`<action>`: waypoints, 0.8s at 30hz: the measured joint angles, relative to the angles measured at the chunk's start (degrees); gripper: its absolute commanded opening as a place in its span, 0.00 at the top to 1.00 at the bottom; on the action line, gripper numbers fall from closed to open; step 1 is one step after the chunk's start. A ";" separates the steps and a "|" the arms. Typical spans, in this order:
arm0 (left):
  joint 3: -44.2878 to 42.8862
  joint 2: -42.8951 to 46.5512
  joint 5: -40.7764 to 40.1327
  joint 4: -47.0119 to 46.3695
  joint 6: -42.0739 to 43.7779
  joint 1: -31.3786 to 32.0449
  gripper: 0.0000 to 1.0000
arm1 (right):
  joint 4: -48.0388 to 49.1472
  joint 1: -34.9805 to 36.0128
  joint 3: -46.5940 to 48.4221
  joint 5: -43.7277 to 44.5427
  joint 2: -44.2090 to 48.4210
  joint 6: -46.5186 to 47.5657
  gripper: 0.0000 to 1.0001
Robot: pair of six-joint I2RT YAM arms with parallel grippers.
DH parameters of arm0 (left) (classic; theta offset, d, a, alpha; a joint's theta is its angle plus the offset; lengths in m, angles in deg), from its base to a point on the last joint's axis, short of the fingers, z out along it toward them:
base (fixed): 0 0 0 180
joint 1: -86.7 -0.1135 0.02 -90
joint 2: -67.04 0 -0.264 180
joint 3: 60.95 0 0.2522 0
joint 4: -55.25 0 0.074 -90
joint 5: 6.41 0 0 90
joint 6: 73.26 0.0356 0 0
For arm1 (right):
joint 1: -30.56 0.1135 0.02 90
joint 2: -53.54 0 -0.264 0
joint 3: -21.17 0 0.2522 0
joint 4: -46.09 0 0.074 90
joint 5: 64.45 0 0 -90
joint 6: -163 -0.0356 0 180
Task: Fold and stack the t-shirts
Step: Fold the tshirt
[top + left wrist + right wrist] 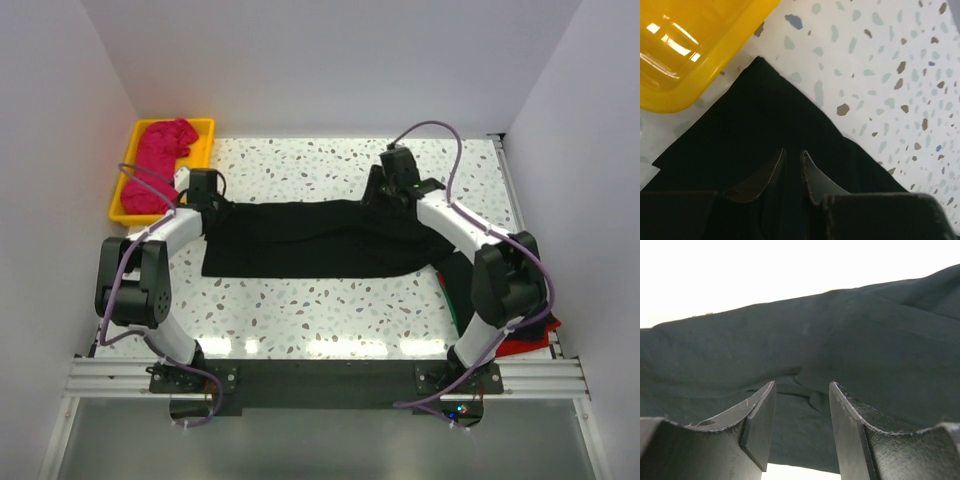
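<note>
Left claw (792, 153) over black t-shirt (755, 115); speckled table (880, 60), white walls (330, 60).

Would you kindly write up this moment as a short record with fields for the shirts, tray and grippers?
Black t-shirt: laid out across the middle of the table
Magenta-pink t-shirt: bunched in the yellow tray, far left
Left gripper: over the black t-shirt's left end, jaws narrowly apart, grip unclear
Right gripper: at its far right edge, jaws open, nothing held
Red cloth: near right edge, partly behind the right arm
</note>
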 measured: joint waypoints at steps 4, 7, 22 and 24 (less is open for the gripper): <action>2.36 -1.18 0.52 0.46 -1.01 0.00 0.81 | -0.26 2.14 1.64 1.55 -4.50 0.09 0.50; 4.07 -2.64 1.36 0.44 -1.46 0.00 0.82 | -0.96 2.27 0.35 4.04 -5.84 -0.13 0.50; 15.39 2.58 1.38 -6.49 -4.52 0.85 0.84 | -1.55 0.15 -6.93 8.57 -9.05 -0.81 0.53; 16.44 3.41 1.40 -6.91 -4.61 0.90 0.83 | -1.75 -0.37 -6.29 8.37 -9.49 -0.79 0.53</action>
